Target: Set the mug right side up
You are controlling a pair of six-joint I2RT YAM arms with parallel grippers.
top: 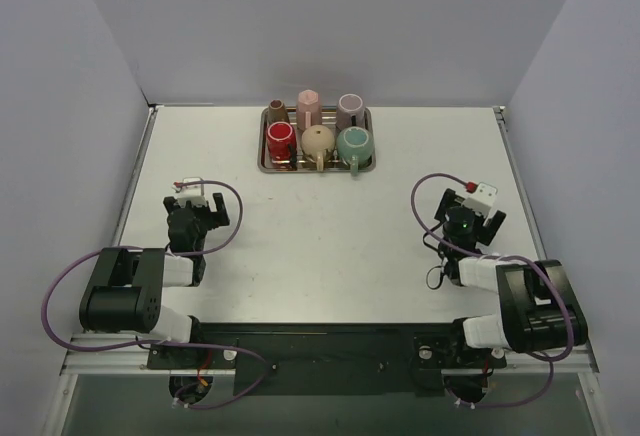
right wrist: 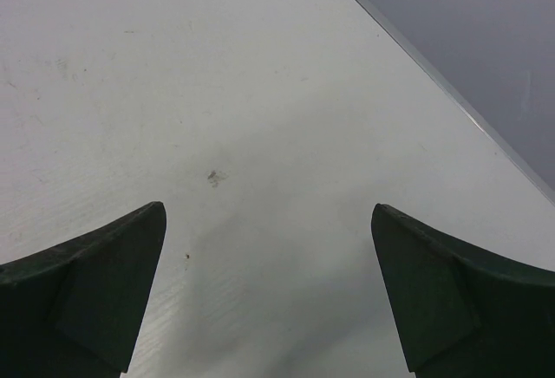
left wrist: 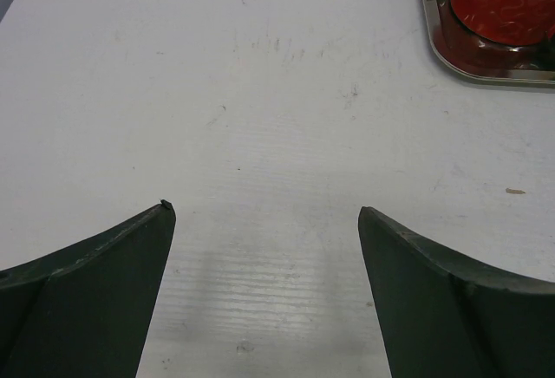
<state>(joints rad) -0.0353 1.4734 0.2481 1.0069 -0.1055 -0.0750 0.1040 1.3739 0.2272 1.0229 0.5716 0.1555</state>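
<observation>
A steel tray (top: 266,163) at the back middle of the table holds several mugs: brown (top: 277,111), pink (top: 308,106), mauve (top: 349,107), red (top: 281,141), beige (top: 318,142) and teal (top: 354,143). The beige mug shows a rounded closed top and looks bottom up. The pink and teal ones may be too; I cannot tell for sure. My left gripper (top: 199,203) is open and empty over bare table, well short of the tray. Its wrist view (left wrist: 264,213) shows the tray corner (left wrist: 486,73) and the red mug (left wrist: 503,1) at top right. My right gripper (top: 470,216) is open and empty at the right.
The right wrist view (right wrist: 269,209) shows only bare white table (right wrist: 217,92) and its right edge (right wrist: 451,92) against the grey wall. Grey walls enclose the table on three sides. Purple cables loop beside both arms.
</observation>
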